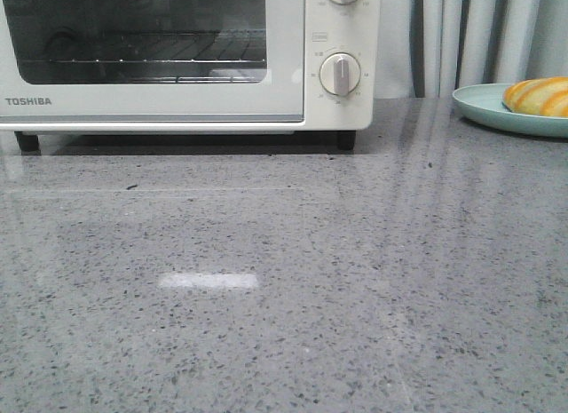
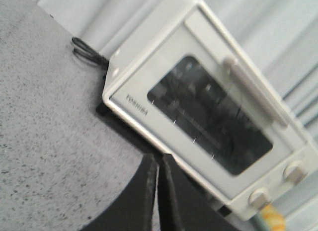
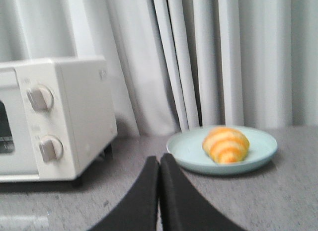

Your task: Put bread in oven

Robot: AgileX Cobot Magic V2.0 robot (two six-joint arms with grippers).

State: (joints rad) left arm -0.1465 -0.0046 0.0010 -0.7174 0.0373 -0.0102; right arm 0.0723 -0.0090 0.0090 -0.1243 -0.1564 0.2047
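Oven [image 1: 186, 58] sits at the far left of the table [image 1: 284, 289], roughly 11 o'clock in the front view. Door closed, wire rack visible behind the glass. Bread [image 1: 540, 96] lies on a pale green plate [image 1: 479, 107] at about 2 o'clock, well apart from the oven, untouched.

Neither arm shows in the front view. Left gripper [image 2: 158, 191]: fingers pressed together, clenched on nothing, aimed toward the oven [image 2: 208, 121] front. Right gripper [image 3: 159, 191]: likewise clenched and empty, facing the bread [image 3: 226, 144] on its plate [image 3: 258, 151], with the oven [image 3: 54, 116] off at 9 o'clock.

Risks, as I judge them:
- Door is shut; the handle bar [image 2: 253, 89] must be pulled first. A slipped hook could drag the light oven across the smooth stone top.
- Right claw must open before it reaches the roll; arriving closed would push the bread off the shallow plate.
- Rounded, tapered roll may squirm out of a pinch, or the plate may skid.
- Dropped door edge could meet the arm carrying the bread.

Writing: "TOSHIBA" in dark letters on the door's lower left corner. Small markings ring the knob [image 1: 340, 74], too small to read.
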